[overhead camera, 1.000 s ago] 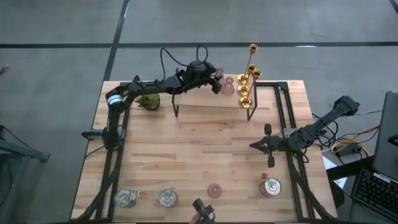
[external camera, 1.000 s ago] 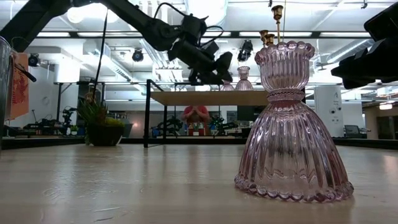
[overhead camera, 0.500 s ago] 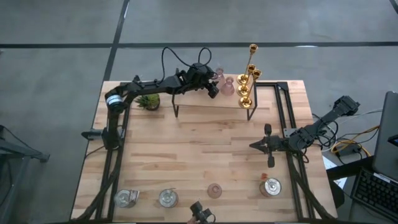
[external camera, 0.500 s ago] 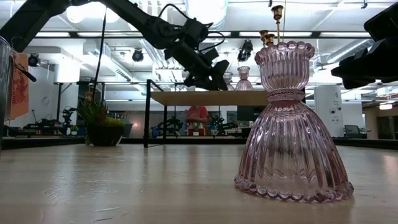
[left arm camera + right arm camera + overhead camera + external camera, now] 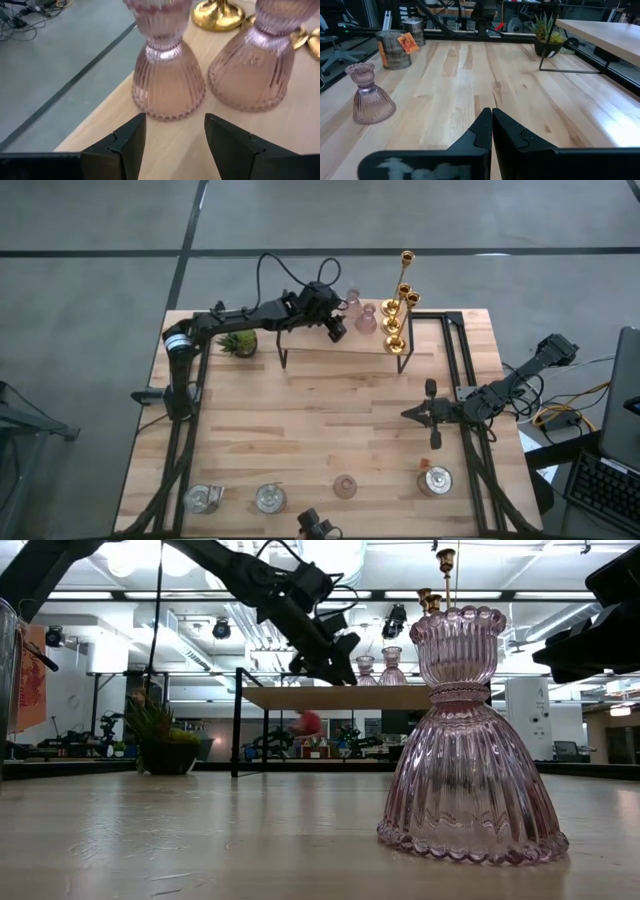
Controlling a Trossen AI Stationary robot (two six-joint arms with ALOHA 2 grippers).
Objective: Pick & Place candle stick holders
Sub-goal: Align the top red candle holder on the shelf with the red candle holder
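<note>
Two translucent pink holders (image 5: pixel 167 75) (image 5: pixel 252 65) stand on their bases on a raised wooden shelf (image 5: pixel 345 345) at the table's far side, next to three gold holders (image 5: pixel 395 315). My left gripper (image 5: pixel 175 135) is open and empty, hovering just short of the pink pair, to their left in the high view (image 5: pixel 335 325). A third pink holder (image 5: pixel 345 486) and three silvery cups (image 5: pixel 203 498) (image 5: pixel 270 498) (image 5: pixel 435 480) stand along the near edge. My right gripper (image 5: pixel 420 413) is shut and empty, low over the table's right half.
A small spiky green potted plant (image 5: pixel 238 342) stands at the far left, beside the shelf's black legs (image 5: pixel 283 358). Black frame rails (image 5: pixel 465 360) run along both table sides. Bare wood lies in the table's middle (image 5: pixel 330 420). A person shows far behind the table (image 5: pixel 312 722).
My left gripper has drawn back from the pink holders on the shelf, toward the table's left edge. Both pink holders stay standing where they were.
</note>
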